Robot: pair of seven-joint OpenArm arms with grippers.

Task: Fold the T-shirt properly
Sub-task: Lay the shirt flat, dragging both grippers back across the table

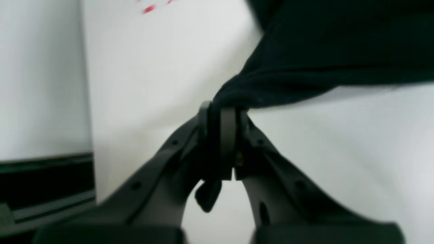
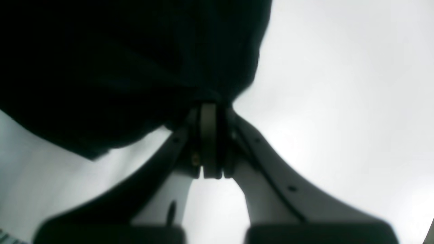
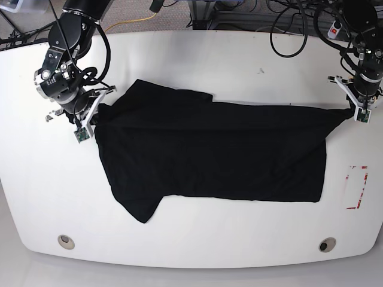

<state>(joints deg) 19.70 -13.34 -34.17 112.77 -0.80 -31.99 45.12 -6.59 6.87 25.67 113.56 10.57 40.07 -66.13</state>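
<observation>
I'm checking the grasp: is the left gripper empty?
No, black cloth of the T-shirt is pinched between its fingers.

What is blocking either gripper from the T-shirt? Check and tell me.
Nothing visible: the left gripper and the right gripper are both already shut on edges of the black T-shirt, with no object in between.
</observation>
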